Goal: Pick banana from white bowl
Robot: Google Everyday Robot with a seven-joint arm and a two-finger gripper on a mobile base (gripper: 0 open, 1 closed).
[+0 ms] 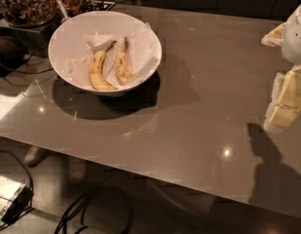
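Note:
The white bowl (60,38) stands at the far left of the grey table, lined with white paper. Two bananas lie side by side in it. The banana (122,65), dull yellow with brown speckles and a brownish stem, is the right one. A brighter yellow banana (97,71) lies to its left. My gripper (278,77) hangs at the right edge of the view, well to the right of the bowl and above the table. Its pale yellow fingers (288,100) stand apart with nothing between them.
A dark glass jar of granola (24,3) stands behind the bowl at the far left, with small containers beside it. Cables (86,213) and a small box (6,194) lie on the floor below the table's front edge. The gripper's shadow falls on the table's right front.

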